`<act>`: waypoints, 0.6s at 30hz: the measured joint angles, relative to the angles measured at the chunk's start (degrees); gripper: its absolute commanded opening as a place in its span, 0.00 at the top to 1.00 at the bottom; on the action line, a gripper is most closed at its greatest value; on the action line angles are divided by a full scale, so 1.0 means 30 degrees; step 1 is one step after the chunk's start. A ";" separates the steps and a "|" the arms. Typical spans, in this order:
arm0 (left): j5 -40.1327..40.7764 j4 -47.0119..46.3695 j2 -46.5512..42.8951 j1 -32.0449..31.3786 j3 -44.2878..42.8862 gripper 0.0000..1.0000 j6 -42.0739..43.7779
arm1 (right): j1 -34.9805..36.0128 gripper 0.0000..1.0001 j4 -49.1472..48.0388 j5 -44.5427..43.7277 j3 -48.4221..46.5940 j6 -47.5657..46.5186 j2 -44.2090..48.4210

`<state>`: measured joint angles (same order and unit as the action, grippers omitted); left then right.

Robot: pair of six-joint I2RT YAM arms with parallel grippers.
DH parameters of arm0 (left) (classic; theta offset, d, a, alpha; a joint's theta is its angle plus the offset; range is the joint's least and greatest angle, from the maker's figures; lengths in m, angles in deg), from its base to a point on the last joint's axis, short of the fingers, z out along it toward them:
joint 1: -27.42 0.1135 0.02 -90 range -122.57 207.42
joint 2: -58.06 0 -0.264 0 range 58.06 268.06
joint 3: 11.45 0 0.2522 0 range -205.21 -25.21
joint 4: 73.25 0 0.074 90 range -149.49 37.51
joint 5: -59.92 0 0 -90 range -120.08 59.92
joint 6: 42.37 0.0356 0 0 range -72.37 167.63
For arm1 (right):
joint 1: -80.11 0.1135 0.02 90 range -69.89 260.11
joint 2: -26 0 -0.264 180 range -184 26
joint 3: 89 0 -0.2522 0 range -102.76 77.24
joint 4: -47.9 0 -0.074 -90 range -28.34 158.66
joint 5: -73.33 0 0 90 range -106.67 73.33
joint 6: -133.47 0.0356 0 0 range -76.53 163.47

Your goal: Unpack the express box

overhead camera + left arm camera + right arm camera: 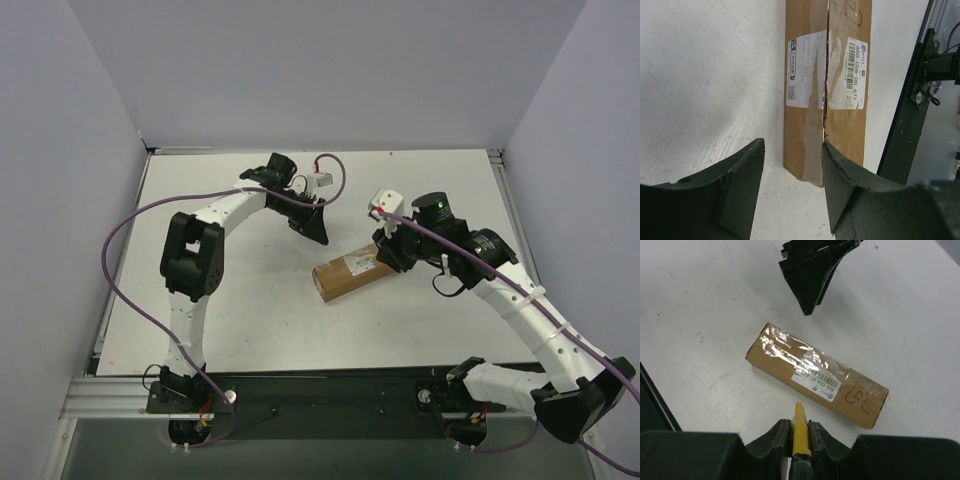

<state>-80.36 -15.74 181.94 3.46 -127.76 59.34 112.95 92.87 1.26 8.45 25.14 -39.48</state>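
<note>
The express box (350,272) is an oblong brown carton with a white label, lying on the table between the arms. In the left wrist view the box (827,85) shows a jagged slit along its taped top seam, with the flaps lying flat. My left gripper (315,228) is open and empty, hovering just beyond the box's left end; its fingers (740,190) frame that end. My right gripper (392,252) is shut on the yellow-and-black utility knife (800,432). The knife's tip points at the box (815,375) and stops just short of its near side.
The dark metal base rail (320,392) runs along the table's near edge. Grey walls close in the left, back and right. A purple cable (130,230) loops beside the left arm. The left gripper's fingers (812,270) show above the box in the right wrist view.
</note>
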 measured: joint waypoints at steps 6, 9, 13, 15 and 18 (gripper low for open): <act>0.0175 -0.1727 -0.0823 0.0430 0.2783 0.58 -0.1421 | 0.1107 1.00 0.0517 0.0182 0.2681 -0.0801 0.0867; 0.0284 -0.2463 -0.2732 0.1348 0.5894 0.81 -0.1909 | 0.1341 1.00 0.0634 -0.0277 0.3155 -0.0889 -0.0270; 0.0233 -0.2725 -0.5508 0.2965 0.9515 0.99 -0.2761 | 0.0903 1.00 -0.0809 -0.1530 0.3956 -0.0882 -0.1581; 0.0087 -0.2805 -0.5872 0.3140 1.0244 1.00 -0.2863 | 0.0131 1.00 -0.1647 -0.1953 0.4386 -0.0991 -0.2106; -0.0007 -0.3002 -0.5850 0.2412 1.1293 1.00 -0.2994 | -0.0765 1.00 -0.2776 -0.2339 0.4546 -0.1319 -0.2761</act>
<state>-80.38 -24.75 164.39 10.69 -93.88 50.35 110.66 84.54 -5.76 22.09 21.18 -47.76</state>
